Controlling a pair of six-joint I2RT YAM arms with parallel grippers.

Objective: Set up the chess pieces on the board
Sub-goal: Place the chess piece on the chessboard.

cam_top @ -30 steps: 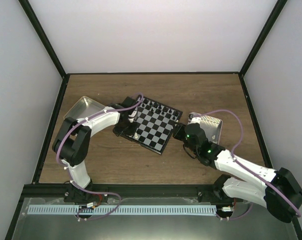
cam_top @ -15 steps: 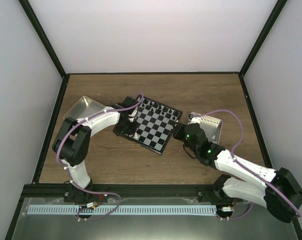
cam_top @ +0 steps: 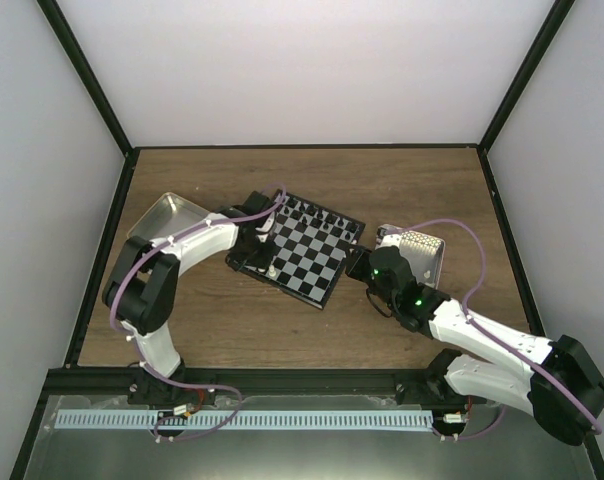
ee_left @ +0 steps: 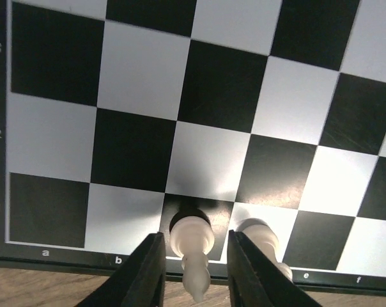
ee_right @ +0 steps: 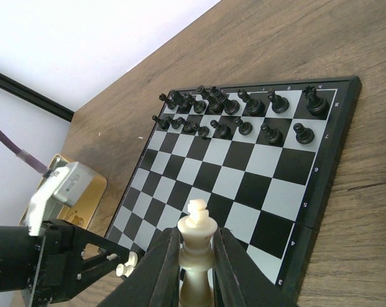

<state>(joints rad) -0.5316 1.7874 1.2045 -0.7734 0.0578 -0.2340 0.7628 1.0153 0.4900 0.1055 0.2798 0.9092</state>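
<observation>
The board (cam_top: pixel 317 272) lies at the table's middle, with black chess pieces (cam_top: pixel 322 215) ranked in two rows along its far edge (ee_right: pixel 238 109). My left gripper (cam_top: pixel 265 262) hangs over the board's near-left edge. In the left wrist view its fingers (ee_left: pixel 156 268) stand either side of a cream-white piece (ee_left: pixel 192 235) on a dark first-row square, a small gap on each side; the gripper (ee_left: pixel 194 256) is open. Another white piece (ee_left: pixel 260 235) stands on the square beside it. My right gripper (ee_right: pixel 197 235) is shut on a white king (ee_right: pixel 198 220), held upright off the board's right edge (cam_top: pixel 360 262).
A metal tin (cam_top: pixel 167 215) sits left of the board behind my left arm. Another tin (cam_top: pixel 422 255) stands right of the board by my right wrist. Black frame rails border the wooden table (cam_top: pixel 402 190).
My left gripper's jaws have parted from the white piece, which now stands free on its square. The right arm holds still with the king.
</observation>
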